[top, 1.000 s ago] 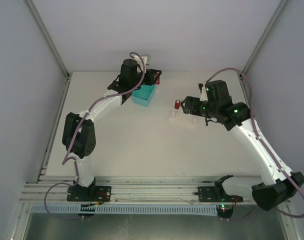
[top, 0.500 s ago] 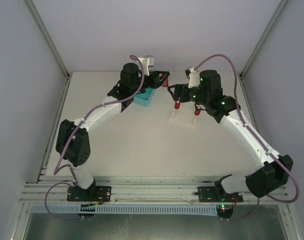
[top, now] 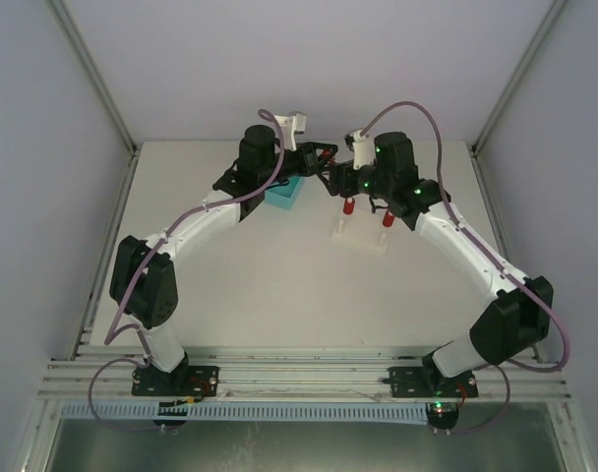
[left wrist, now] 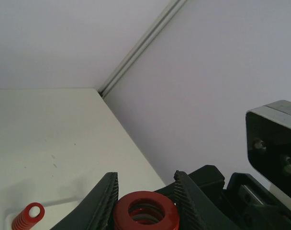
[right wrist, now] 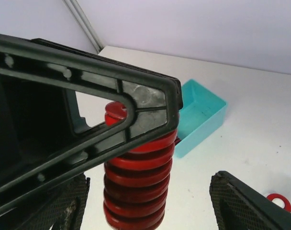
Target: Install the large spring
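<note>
The left gripper point(left wrist: 146, 190) was clamped on the large spring point(right wrist: 138, 191), aloft just beside the bin point(top: 284, 190), and the right gripper point(right wrist: 152, 207) stood open facing it, the spring's axis crossing squarely ahead of its gap.

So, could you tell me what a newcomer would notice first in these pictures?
Above the far middle of the white table, the left gripper clamps a large red coil spring, and the right gripper stands open with a finger on either side of it. Near them on the table sit a teal plastic bin and a white block carrying two small red springs.
</note>
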You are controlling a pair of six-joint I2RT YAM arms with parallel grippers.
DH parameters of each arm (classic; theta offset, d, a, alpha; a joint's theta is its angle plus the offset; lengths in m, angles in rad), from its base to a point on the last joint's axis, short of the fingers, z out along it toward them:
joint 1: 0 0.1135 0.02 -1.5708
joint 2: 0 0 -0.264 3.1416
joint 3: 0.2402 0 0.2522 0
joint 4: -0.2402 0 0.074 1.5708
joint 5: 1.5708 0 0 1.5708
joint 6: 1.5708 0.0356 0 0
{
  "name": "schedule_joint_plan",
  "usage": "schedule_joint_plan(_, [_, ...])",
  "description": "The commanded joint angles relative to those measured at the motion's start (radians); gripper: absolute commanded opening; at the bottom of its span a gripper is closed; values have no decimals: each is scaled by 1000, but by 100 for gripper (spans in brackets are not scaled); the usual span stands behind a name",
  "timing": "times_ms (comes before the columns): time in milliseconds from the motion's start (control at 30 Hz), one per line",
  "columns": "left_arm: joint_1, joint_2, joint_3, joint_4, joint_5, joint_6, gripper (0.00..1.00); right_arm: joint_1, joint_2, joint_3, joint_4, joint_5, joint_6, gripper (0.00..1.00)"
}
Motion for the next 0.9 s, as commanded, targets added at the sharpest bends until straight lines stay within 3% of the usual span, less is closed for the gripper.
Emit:
schedule_joint_plan(0, [-6, -38, 31, 11, 52, -32, 0, 11, 9, 25, 67, -4, -46, 67])
schedule_joint_plan(167, [-3, -48, 34, -25, 69, -27, 0, 11, -18, -19, 99, 39, -84, 37])
schedule_joint_plan(400, [-1, -64, 70, -200, 113, -7, 0, 8, -28, -38, 136, 32, -213, 0])
schedule_joint_plan(600, [6, -32, 173, -380, 136, 33, 4, 11, -61, -61, 124, -10, -298, 0])
schedule_joint_plan(733, [10, 8, 256, -552, 162, 79, 23, 11, -86, -81, 136, 2, -299, 0])
schedule_joint_plan(867, [11, 27, 297, -633, 195, 102, 33, 11, -90, -86, 141, 16, -296, 0])
